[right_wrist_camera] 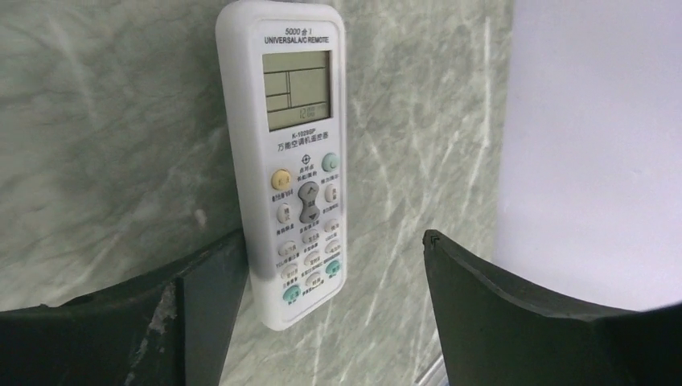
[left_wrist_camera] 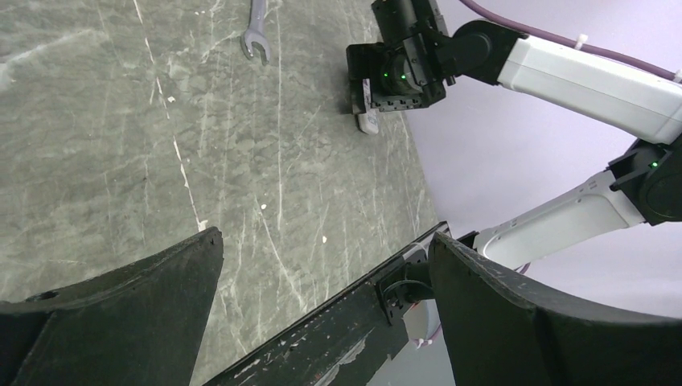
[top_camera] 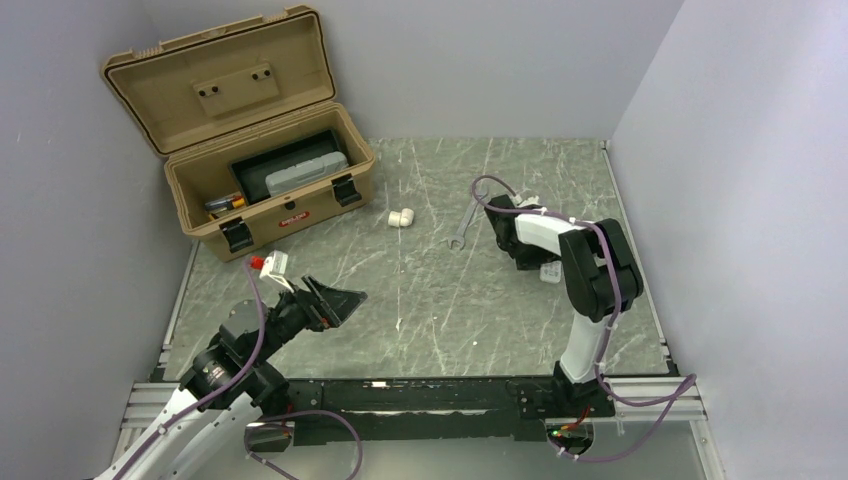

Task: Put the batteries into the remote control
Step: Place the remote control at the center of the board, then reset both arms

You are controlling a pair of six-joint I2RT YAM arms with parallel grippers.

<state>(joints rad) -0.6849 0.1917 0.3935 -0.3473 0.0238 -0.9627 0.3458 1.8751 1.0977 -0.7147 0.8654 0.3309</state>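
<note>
Remote (right_wrist_camera: 291, 161) lies buttons-up on the table (right_wrist_camera: 96, 121), its lower end between the parted jaws of my right gripper (right_wrist_camera: 331, 241); left gripper (left_wrist_camera: 326, 235) gapes empty. Risk: recess presumably underneath, so flipping may skid it away.

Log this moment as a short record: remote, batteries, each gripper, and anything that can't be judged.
remote control: face up on the table, screen and buttons showing
right gripper: open, fingers either side of the remote's lower end, not clamping
left gripper: open, empty, above the table
batteries: in the remote, out of sight
battery recess: hidden, on the underside
</note>
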